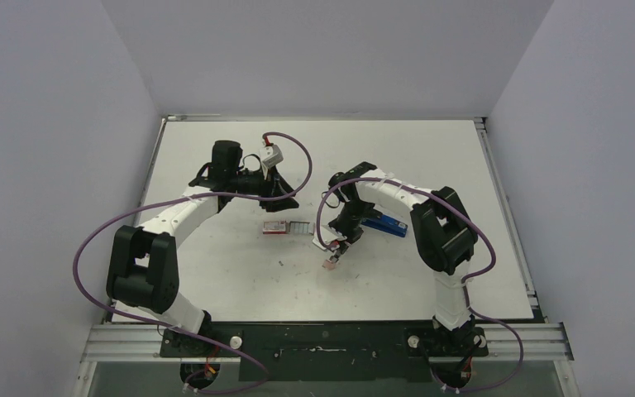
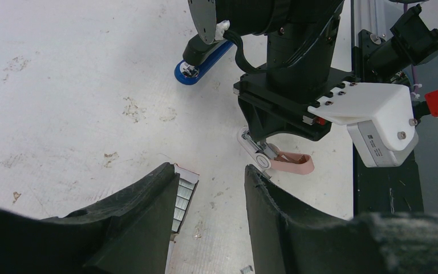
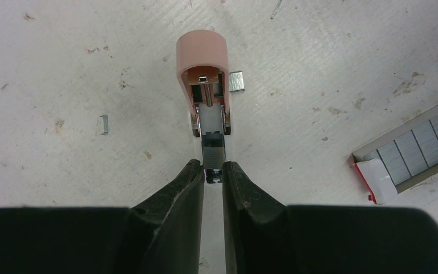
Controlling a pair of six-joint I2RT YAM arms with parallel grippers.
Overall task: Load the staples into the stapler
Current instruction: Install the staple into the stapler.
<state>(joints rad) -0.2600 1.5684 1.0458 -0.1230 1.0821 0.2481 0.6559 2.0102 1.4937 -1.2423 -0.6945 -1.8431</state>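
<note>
The blue stapler lies on the table under my right arm. The red-and-white box of staples lies open in the middle, its grey strips showing. My right gripper is shut on a short grey staple strip. The strip's far end sits in the metal channel of a small pink-capped piece on the table. My left gripper hangs open and holds nothing, its left finger just beside the staples box.
A loose bit of staples lies right of the pink piece and a single staple to its left. The right arm's wrist and camera housing stand close in front of my left gripper. The white table is scuffed.
</note>
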